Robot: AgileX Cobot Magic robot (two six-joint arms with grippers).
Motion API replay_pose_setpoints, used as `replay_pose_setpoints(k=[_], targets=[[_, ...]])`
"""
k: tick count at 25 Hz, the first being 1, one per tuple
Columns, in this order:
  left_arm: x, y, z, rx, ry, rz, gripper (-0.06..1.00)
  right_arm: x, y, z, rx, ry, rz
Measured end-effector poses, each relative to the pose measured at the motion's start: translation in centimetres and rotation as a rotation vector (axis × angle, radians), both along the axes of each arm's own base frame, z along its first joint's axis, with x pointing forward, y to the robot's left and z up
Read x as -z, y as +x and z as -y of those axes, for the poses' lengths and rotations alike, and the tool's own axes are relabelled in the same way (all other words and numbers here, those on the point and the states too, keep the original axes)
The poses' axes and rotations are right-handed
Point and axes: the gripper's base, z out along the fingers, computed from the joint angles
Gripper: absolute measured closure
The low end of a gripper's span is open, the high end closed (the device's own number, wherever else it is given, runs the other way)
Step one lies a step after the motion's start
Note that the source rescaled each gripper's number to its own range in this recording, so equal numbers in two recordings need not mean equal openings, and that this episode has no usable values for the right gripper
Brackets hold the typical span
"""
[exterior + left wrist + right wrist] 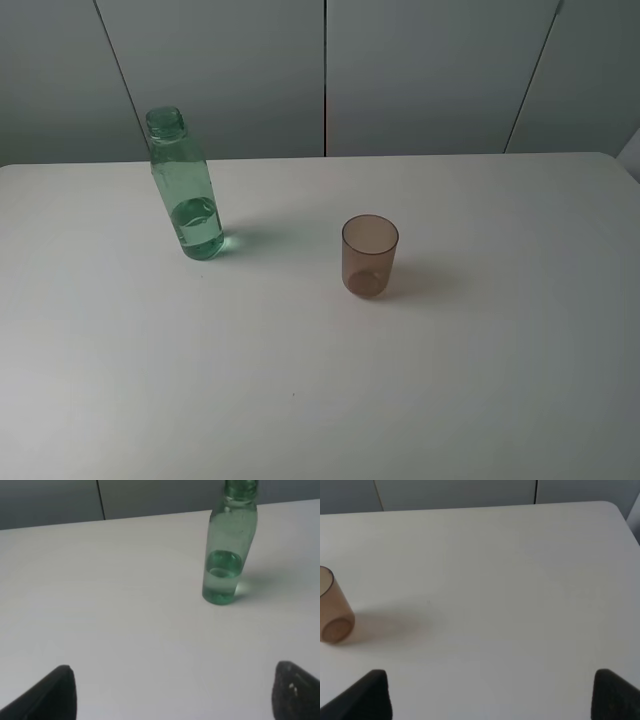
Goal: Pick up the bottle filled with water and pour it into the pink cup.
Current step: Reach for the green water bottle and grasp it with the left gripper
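The green transparent bottle (187, 190) stands upright on the white table at the back left, uncapped, with water in its lower part. It also shows in the left wrist view (227, 555). The pink cup (370, 256) stands upright and empty near the table's middle, to the right of the bottle; it shows at the edge of the right wrist view (332, 607). My left gripper (172, 695) is open, well short of the bottle. My right gripper (490, 695) is open and empty, apart from the cup. Neither arm shows in the exterior high view.
The white table (320, 380) has a rounded far right corner (612, 507). Grey wall panels (325, 70) stand behind its back edge.
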Motion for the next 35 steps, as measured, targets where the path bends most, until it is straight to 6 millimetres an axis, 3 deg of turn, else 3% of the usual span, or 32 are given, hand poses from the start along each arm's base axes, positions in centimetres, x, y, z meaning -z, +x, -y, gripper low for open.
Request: replay_pose_setpoints(k=[3, 6, 12, 16, 20, 23, 29, 35], targets=[[-0.9, 3.8, 0.7, 0.079, 0.007, -0.057, -0.06, 0.0, 0.0, 0.0, 0.000, 0.000, 0.000], [-0.4, 7.7, 1.6, 0.169, -0.004, -0.111, -0.06, 0.0, 0.0, 0.0, 0.000, 0.000, 0.000], [2.4, 14.9, 2.0, 0.195, 0.035, -0.181, -0.05, 0.0, 0.0, 0.0, 0.000, 0.000, 0.000], [4.3, 18.1, 4.0, 0.320, 0.126, -0.139, -0.05, 0.0, 0.0, 0.0, 0.000, 0.000, 0.000], [5.8, 20.1, 6.2, 0.400, 0.175, -0.095, -0.04, 0.0, 0.0, 0.0, 0.000, 0.000, 0.002], [8.0, 20.7, 7.0, 0.364, 0.180, -0.058, -0.04, 0.0, 0.0, 0.0, 0.000, 0.000, 0.002], [12.9, 19.3, 6.5, 0.208, 0.223, 0.020, -0.04, 0.0, 0.0, 0.0, 0.000, 0.000, 0.002], [14.7, 18.9, 6.1, 0.144, 0.227, 0.059, -0.04, 0.0, 0.0, 0.0, 0.000, 0.000, 0.002]])
